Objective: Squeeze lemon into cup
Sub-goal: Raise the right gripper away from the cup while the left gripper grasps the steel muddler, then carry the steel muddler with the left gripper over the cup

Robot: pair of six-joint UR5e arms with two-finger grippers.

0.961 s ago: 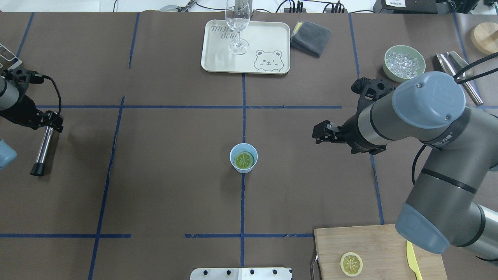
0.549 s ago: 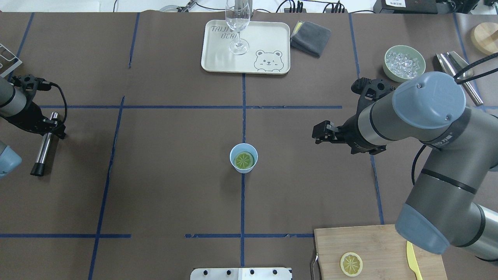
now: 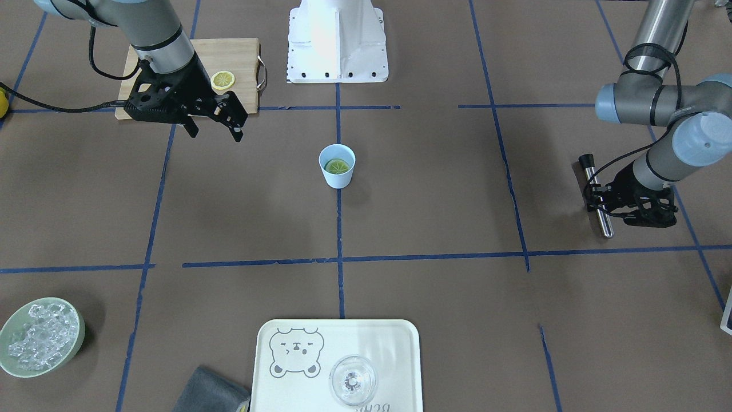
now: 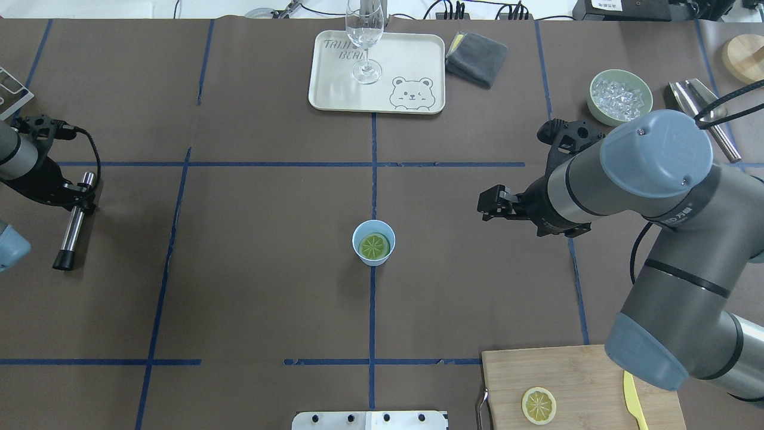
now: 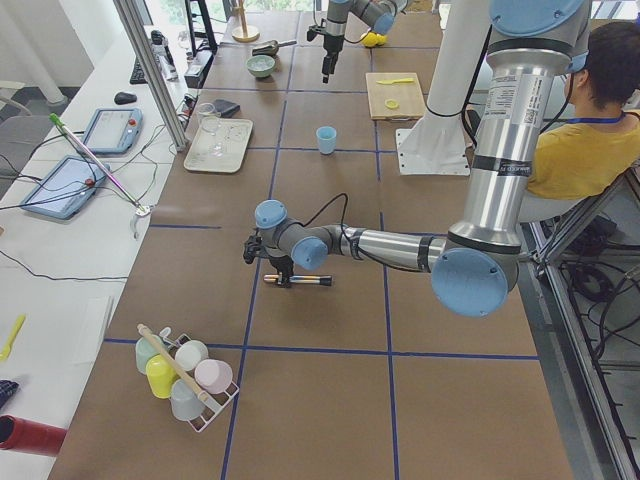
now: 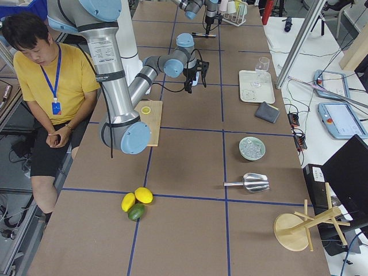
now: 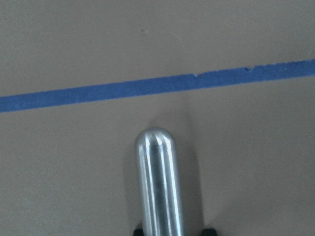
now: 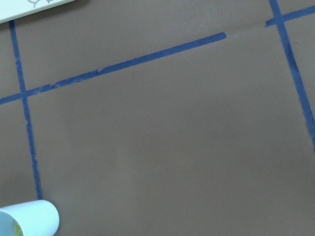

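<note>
At right gripper (image 3: 215, 131): parted wide, nothing held, hanging above bare table (image 4: 268, 286), tips turned toward cup (image 3: 337, 178) yet well apart from it. At left gripper (image 3: 605, 201): closing on steel rod (image 4: 73, 224) near its rounded end, rod level and low by the table's left edge; contact with surface unclear. In cup, mid-table on a blue tape line (image 4: 371, 310): lemon (image 4: 374, 245), flat, face up, far from both sets of jaws. On board (image 4: 567, 376), near right corner: second slice (image 4: 539, 405), with knife (image 4: 634, 397) close by.
</note>
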